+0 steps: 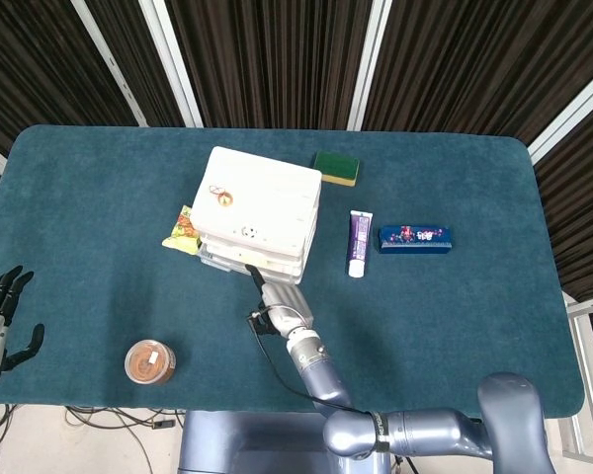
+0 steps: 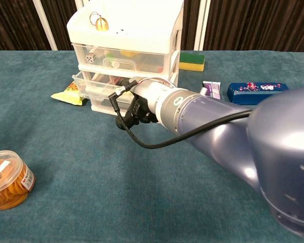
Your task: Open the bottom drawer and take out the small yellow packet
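From above, head view first: we see a white drawer unit [image 1: 260, 215] standing mid-table on the teal cloth [image 1: 455, 326]. Our right hand [image 1: 277, 296] reaches up to the unit's front, fingertips at the lower drawers; whether they grip anything we can't tell from this angle. A small yellow packet [image 1: 183, 232] lies on the cloth just beside the unit's left side, touching or nearly so. Behind the unit, to the right, sits a green-and-yellow sponge [image 1: 336, 168]. Right of the unit lie a purple-and-white tube [image 1: 359, 242] and, next to it, a blue box [image 1: 415, 239]. Near the front-left edge stands a clear tub w/ a white label [image 1: 150, 361]. Our left hand [image 1: 2, 316] shows at the far left edge, fingers spread apart, holding nothing, well apart from the unit.

Chest view: the unit [image 2: 126, 45] has clear drawer fronts w/ small items inside, too blurred to name. One lower drawer [image 2: 93, 83] sticks out a bit further than the top one. Our right hand [image 2: 137, 104] covers the lower front; its dark fingers are curled in close against the drawers, but the wrist hides them, so we can't tell if they hold a handle. A black cable loops below the wrist. The yellow packet [image 2: 70, 94] lies on the cloth left of the unit's base, outside the drawers. The tub [image 2: 7, 179] stands bottom-left; sponge [image 2: 192, 62], tube [image 2: 211, 89] and blue box [image 2: 256, 88] sit beyond the arm. Left hand doesn't show in this view.
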`<move>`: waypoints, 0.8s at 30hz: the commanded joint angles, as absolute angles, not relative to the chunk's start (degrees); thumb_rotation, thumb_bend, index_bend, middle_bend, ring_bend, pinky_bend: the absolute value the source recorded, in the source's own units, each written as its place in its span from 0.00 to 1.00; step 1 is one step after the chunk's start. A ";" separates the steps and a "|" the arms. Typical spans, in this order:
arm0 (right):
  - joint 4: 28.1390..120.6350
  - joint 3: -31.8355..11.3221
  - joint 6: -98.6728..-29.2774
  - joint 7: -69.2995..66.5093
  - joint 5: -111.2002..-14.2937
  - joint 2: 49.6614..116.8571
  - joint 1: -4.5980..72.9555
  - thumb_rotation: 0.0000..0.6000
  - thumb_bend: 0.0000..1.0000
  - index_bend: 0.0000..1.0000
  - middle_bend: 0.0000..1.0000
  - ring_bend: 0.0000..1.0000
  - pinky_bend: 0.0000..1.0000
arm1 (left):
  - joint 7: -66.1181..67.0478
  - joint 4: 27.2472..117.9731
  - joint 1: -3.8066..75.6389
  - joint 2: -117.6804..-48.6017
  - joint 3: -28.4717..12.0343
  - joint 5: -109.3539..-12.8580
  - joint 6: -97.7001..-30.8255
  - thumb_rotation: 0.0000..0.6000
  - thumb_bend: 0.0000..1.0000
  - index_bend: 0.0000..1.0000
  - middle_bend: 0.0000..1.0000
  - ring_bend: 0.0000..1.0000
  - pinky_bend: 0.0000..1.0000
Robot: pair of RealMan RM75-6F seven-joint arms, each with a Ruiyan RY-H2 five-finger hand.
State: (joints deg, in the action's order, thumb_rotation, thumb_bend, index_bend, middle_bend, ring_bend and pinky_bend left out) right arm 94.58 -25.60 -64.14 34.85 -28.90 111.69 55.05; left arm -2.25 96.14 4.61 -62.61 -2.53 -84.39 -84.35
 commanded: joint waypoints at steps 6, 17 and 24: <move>94.75 -25.96 -64.41 35.04 -27.68 111.63 56.25 1.00 0.56 0.04 0.87 0.88 1.00 | -2.34 96.17 4.63 -62.56 -2.45 -84.44 -84.25 1.00 0.44 0.06 0.02 0.00 0.00; 97.76 -25.31 -63.19 34.16 -26.07 109.42 56.44 1.00 0.56 0.08 0.87 0.88 1.00 | -2.17 96.28 4.60 -62.55 -2.43 -84.28 -84.19 1.00 0.44 0.07 0.02 0.00 0.00; 98.63 -24.44 -63.45 33.85 -25.59 108.54 56.75 1.00 0.56 0.09 0.87 0.88 1.00 | -2.08 96.24 4.59 -62.55 -2.40 -84.30 -84.20 1.00 0.44 0.07 0.02 0.00 0.00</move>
